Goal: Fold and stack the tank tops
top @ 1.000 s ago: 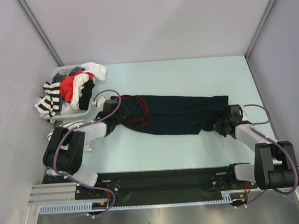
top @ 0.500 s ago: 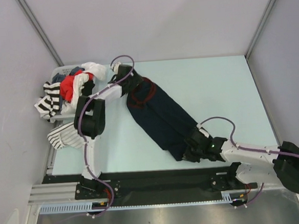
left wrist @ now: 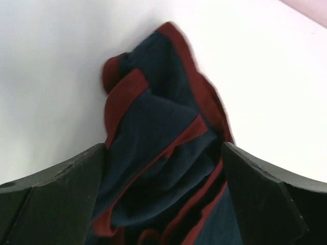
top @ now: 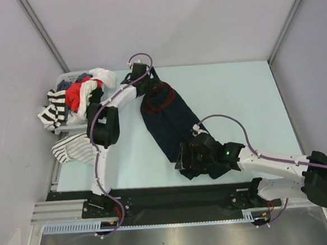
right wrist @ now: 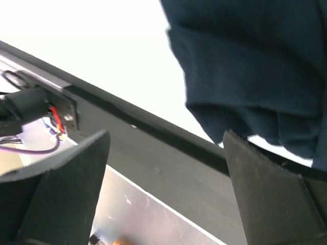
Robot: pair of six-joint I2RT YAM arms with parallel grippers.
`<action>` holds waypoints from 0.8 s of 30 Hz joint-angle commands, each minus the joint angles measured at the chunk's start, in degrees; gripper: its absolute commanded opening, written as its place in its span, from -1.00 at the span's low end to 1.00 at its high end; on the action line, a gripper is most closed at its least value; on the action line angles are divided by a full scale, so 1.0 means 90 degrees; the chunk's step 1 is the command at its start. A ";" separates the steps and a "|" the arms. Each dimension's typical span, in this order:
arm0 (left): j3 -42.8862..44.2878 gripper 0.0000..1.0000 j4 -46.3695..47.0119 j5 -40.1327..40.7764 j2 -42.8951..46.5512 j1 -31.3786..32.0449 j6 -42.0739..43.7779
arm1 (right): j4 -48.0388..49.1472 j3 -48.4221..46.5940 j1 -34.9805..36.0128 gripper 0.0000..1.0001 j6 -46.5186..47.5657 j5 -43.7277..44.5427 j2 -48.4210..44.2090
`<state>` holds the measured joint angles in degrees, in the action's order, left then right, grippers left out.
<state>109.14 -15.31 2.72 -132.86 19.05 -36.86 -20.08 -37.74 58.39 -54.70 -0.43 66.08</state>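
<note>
jersey [top: 165, 125]: matt navy cloth, maroon trim
striped top [top: 74, 150], 9 o'clock: soft cloth
table [top: 234, 95]: smooth, matt, pale
front plate [top: 177, 242], 6 o'clock: brushed metal, dull sheen

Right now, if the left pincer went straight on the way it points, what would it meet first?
The navy tank top: its bunched, maroon-trimmed end lies just ahead of the left pincer, though depth is unclear.

Pale blue table [top: 240, 94] on which I work. Lying directly on it: a navy jersey [top: 166, 122] with maroon trim, stretched diagonally from the far left-centre towards the near edge; a white basket [top: 77, 127] heaped with clothes, at the far left corner; a striped white top [top: 73, 149], bunched at the left edge just nearer me than the basket.
</note>
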 commanded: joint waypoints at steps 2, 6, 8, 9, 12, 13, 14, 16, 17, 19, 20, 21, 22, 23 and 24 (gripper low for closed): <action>-0.0619 1.00 -0.0418 0.0049 0.1204 -0.0358 0.0141 | -0.0522 -0.0816 -0.0160 0.95 0.1144 -0.1036 0.0001; -0.1997 0.99 -0.0067 0.0303 0.2299 -0.0485 0.0248 | -0.0874 -0.1324 -0.0792 0.73 0.1984 -0.1152 -0.0048; -0.2902 1.00 0.0196 0.0284 0.3038 -0.0495 0.0268 | -0.0768 -0.1549 -0.1728 0.65 0.2423 -0.1445 0.0117; -0.3227 0.99 0.0352 0.0187 0.3285 -0.0486 0.0306 | -0.0709 -0.1636 -0.2051 0.54 0.2734 -0.1708 0.0215; -0.4477 0.96 0.0938 -0.0417 0.4135 -0.0476 0.0103 | -0.0416 -0.2036 -0.3039 0.33 0.3224 -0.1905 0.0868; -0.4780 0.92 0.1230 -0.0623 0.4292 -0.0466 0.0015 | -0.0339 -0.2192 -0.3253 0.31 0.3323 -0.1925 0.1276; -0.5325 0.89 0.1348 -0.0847 0.4554 -0.0437 -0.0160 | -0.0251 -0.2465 -0.3545 0.29 0.3430 -0.1945 0.1522; -0.5874 0.82 0.1670 -0.1044 0.4780 -0.0291 -0.0347 | -0.0221 -0.2846 -0.3782 0.24 0.3626 -0.1877 0.1972; -0.6428 0.81 0.1701 -0.1083 0.5023 -0.0203 -0.0551 | -0.0172 -0.2974 -0.3879 0.23 0.3704 -0.1896 0.2438; -0.6997 0.81 0.2294 -0.0996 0.5288 0.0128 -0.0776 | -0.0026 -0.3365 -0.4173 0.21 0.3772 -0.1809 0.2841; -0.7454 0.82 0.2452 -0.0947 0.5512 0.0255 -0.0874 | 0.0052 -0.3472 -0.4280 0.21 0.3773 -0.1837 0.3026; -0.7623 0.81 0.2569 -0.0889 0.5601 0.0508 -0.1078 | 0.0140 -0.3637 -0.4455 0.21 0.3773 -0.1934 0.3376; -0.7867 0.81 0.2686 -0.0830 0.5756 0.0636 -0.1167 | 0.0286 -0.3745 -0.4553 0.20 0.3744 -0.2012 0.3554; -0.7956 0.81 0.2717 -0.0781 0.5816 0.0879 -0.1255 | 0.0355 -0.3834 -0.4632 0.16 0.3743 -0.2255 0.3904; -0.8025 0.82 0.2755 -0.0607 0.5875 0.0978 -0.1275 | 0.0404 -0.3931 -0.4690 0.15 0.3772 -0.2344 0.4062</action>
<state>38.61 2.13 -3.70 -84.51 24.47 -44.07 -20.23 -69.38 18.24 -23.03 -17.69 98.21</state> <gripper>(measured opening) 0.908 0.585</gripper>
